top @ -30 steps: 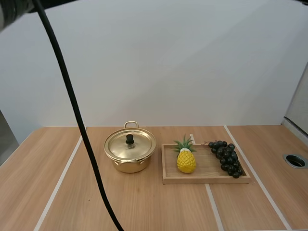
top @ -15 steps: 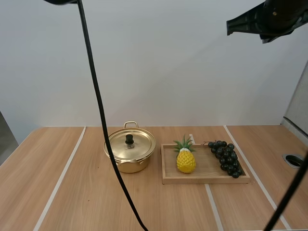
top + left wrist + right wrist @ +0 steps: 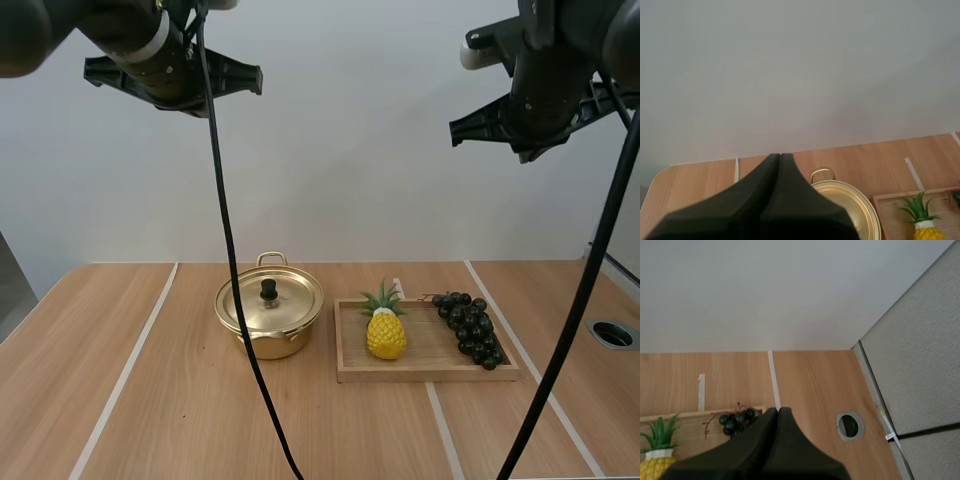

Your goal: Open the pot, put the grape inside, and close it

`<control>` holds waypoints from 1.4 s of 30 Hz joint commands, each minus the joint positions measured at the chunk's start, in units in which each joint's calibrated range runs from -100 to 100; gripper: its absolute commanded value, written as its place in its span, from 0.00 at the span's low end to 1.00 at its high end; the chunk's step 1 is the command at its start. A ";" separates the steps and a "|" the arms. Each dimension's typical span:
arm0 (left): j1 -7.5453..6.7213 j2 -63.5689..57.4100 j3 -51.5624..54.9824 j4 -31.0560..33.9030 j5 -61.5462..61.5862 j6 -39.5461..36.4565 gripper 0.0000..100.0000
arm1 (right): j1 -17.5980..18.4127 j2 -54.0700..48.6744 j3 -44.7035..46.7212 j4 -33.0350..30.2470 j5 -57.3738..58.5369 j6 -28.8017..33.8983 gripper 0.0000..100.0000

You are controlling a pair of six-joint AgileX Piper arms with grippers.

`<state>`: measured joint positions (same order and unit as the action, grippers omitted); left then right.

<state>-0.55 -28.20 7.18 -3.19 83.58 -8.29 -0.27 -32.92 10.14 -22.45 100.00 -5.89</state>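
Lid (image 3: 285,305) sits closed on the pot (image 3: 268,343), which stands near the middle of the table (image 3: 140,400), with the tray (image 3: 430,372) just beside it at 3 o'clock. Grapes (image 3: 472,328) lie at the tray's 3 o'clock end, and a pineapple (image 3: 386,334) stands at their 9 o'clock, between them and the pot. Both arms are raised well above the table. The left hand (image 3: 780,159) has its fingers pressed together as one dark wedge, holding nothing, and points toward the pot. The right hand (image 3: 777,412) is likewise closed and empty, aimed near the grapes. Nothing of the task looks begun. The lid is thin polished metal, probably light but slick, so the small black knob (image 3: 269,290) at its centre is the sensible place to pinch. The grapes look like a lumpy, loosely jointed bunch that would sag and swing if lifted by one end. Whether they are soft fruit or hard plastic I cannot tell from here. A gentle hold across the thick middle seems safer than the thin stem (image 3: 711,420) at the bunch's 10 o'clock end.
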 commanded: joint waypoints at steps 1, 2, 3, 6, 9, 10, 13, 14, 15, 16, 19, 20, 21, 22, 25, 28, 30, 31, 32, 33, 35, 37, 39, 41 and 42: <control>-0.22 1.52 0.30 -0.85 0.54 0.16 0.00 | -0.24 -0.46 3.36 -0.19 0.00 2.09 0.00; -0.22 1.77 0.57 -0.85 0.54 0.27 0.00 | -0.24 -0.46 4.42 -0.07 0.00 2.62 0.00; -0.22 2.16 0.96 -0.85 0.54 0.59 0.00 | -0.24 -0.46 5.84 -0.06 0.00 3.15 0.00; -0.22 3.03 2.60 -1.07 0.54 2.92 0.00 | -0.24 -0.46 10.14 -0.06 0.00 3.81 0.00; -0.22 4.13 4.10 -1.35 1.12 4.67 0.00 | -0.24 -0.46 13.79 -0.06 0.00 4.90 0.00; -0.22 4.60 4.35 -1.64 1.56 4.67 0.00 | -0.24 -0.46 14.77 -0.06 0.00 5.44 0.00; -0.22 5.48 4.70 -3.73 4.07 4.92 0.00 | -0.24 -0.46 16.28 -0.06 0.00 5.90 0.00; -0.22 5.74 4.70 -4.89 5.11 5.38 0.00 | -0.24 -0.46 16.28 -0.06 0.00 5.90 0.00; -0.22 6.05 4.70 -6.05 5.95 6.18 0.00 | -0.24 -0.46 16.27 -0.16 0.00 5.90 0.00; -0.22 6.32 4.80 -7.71 7.30 7.47 0.00 | -0.24 -0.60 16.27 -0.16 0.00 5.90 0.00; -0.22 6.72 5.76 -11.05 8.77 10.20 0.00 | -0.24 -0.60 16.27 -0.16 0.00 5.90 0.00; -0.22 6.72 6.21 -11.54 8.77 10.87 0.00 | -0.24 -0.60 16.27 -0.16 0.00 5.90 0.00; -0.22 6.72 6.86 -11.91 8.59 11.41 0.00 | -0.24 -0.60 16.27 -0.16 0.00 5.90 0.00; -0.22 6.72 7.38 -12.07 8.38 11.42 0.00 | -0.24 -0.60 16.27 -0.03 0.00 5.90 0.00; -0.22 6.72 8.62 -12.07 7.86 11.42 0.00 | -0.24 -0.60 16.27 1.18 0.00 8.80 0.00; -0.22 6.72 9.15 -12.07 7.86 11.42 0.00 | -0.24 -0.60 16.27 2.97 0.00 11.44 0.00; -0.22 6.72 9.27 -11.83 8.07 11.42 0.00 | -0.24 -0.60 16.27 3.52 0.00 11.44 0.00; -0.22 6.72 9.27 -11.69 8.07 11.42 0.00 | -0.24 -0.60 16.27 3.55 0.00 11.44 0.00; -0.22 6.72 9.27 -11.57 8.07 11.42 0.00 | -0.24 -0.60 16.27 3.11 0.00 11.44 0.00; -0.22 6.72 9.27 -11.43 8.07 11.42 0.00 | -0.24 -0.60 16.27 2.64 0.00 11.44 0.00; -0.22 6.72 9.27 -11.45 7.46 11.42 0.00 | -0.24 -0.60 16.27 1.55 0.00 11.44 0.00; -0.22 6.72 9.27 -11.45 7.08 11.42 0.00 | -0.24 -0.60 16.27 0.50 0.00 11.44 0.00; -0.22 6.72 9.27 -11.45 6.54 11.18 0.01 | -0.24 -0.60 16.27 -0.44 0.00 11.33 0.00; -0.22 6.72 9.27 -11.37 6.54 10.79 0.11 | -0.24 -0.60 16.27 -0.75 0.00 11.45 0.00; -0.22 6.72 9.27 -11.37 6.54 10.63 0.19 | -0.24 -0.60 16.27 -0.75 0.00 12.06 0.00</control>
<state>-0.55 -21.49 16.43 -13.99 91.31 2.91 -0.27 -32.92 26.30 -22.10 99.83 5.50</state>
